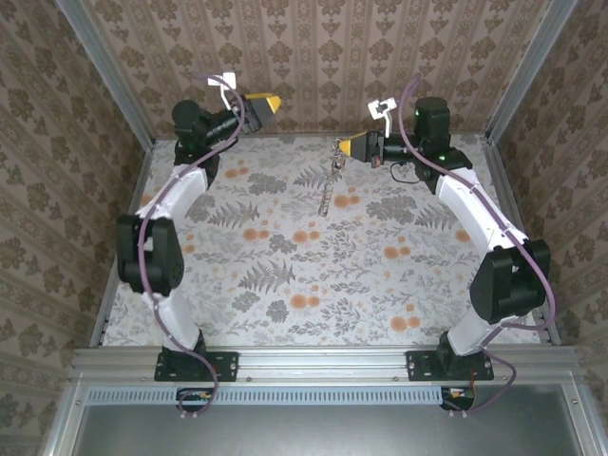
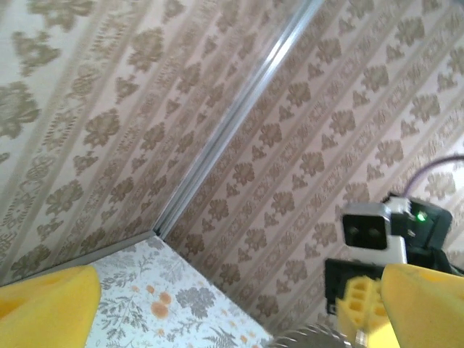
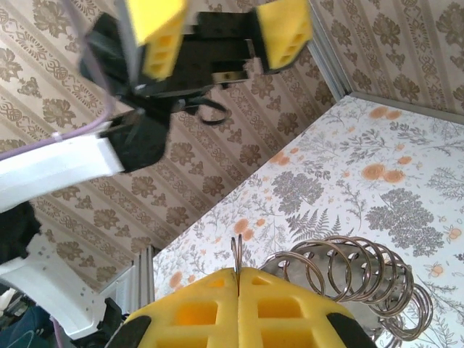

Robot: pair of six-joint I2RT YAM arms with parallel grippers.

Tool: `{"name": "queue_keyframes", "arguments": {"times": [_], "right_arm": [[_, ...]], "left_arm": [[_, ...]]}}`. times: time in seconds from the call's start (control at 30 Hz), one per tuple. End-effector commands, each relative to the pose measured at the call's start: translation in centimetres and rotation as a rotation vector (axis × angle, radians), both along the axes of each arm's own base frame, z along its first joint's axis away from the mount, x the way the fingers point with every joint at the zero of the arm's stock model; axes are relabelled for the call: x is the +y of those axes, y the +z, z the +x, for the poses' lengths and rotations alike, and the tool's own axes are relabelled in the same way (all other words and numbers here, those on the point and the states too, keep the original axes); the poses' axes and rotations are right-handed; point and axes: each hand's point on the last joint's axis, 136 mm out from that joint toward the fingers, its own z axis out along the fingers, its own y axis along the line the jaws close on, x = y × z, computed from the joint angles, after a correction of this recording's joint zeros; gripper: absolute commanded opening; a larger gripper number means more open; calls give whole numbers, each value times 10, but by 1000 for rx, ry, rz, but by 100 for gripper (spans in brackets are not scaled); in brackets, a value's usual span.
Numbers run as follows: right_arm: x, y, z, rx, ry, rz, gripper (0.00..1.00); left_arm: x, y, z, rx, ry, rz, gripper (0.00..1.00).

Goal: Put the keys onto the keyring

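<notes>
A chain of keyrings dangling near the far edge of the table (image 1: 237, 313).
Right gripper (image 1: 353, 147) pinches it tight; left gripper (image 1: 264, 102) gapes wide, empty. No keys to pick out. Any swing could shake it from that thin pinch.

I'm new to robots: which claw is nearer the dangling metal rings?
Right. The right gripper is shut on the metal rings hanging from it; the left gripper is open, apart from them.

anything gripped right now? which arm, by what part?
Right gripper is shut on the keyring bunch, fingers pinching one thin ring at its top end; the rest dangles. Left gripper is open, holding nothing.
</notes>
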Motion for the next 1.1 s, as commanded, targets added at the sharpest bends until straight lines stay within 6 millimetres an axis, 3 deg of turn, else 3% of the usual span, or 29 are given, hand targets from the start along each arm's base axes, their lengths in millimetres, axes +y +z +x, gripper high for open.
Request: {"name": "queue_keyframes", "arguments": {"times": [0.0,0.27,0.6,0.73,0.93,1.07], "right_arm": [[2,9,1,-39,41,-7,0],[4,6,2,-36,82,-39,0],[2,11,-5,-44,108,-48,0],[-1,12,-6,-43,98,-46,0],[-3,17,-9,-53,87,-38,0],[-4,21,-12,-59,79,-42,0]], "left_arm": [[6,22,0,-18,-69,-89,100],[1,18,11,-49,-26,-10,100],[-43,25,-40,-186,-28,282,100],[-56,29,-47,-241,68,444,100],[-58,28,-28,-281,366,666,100],[-53,37,-23,-258,462,673,100]]}}
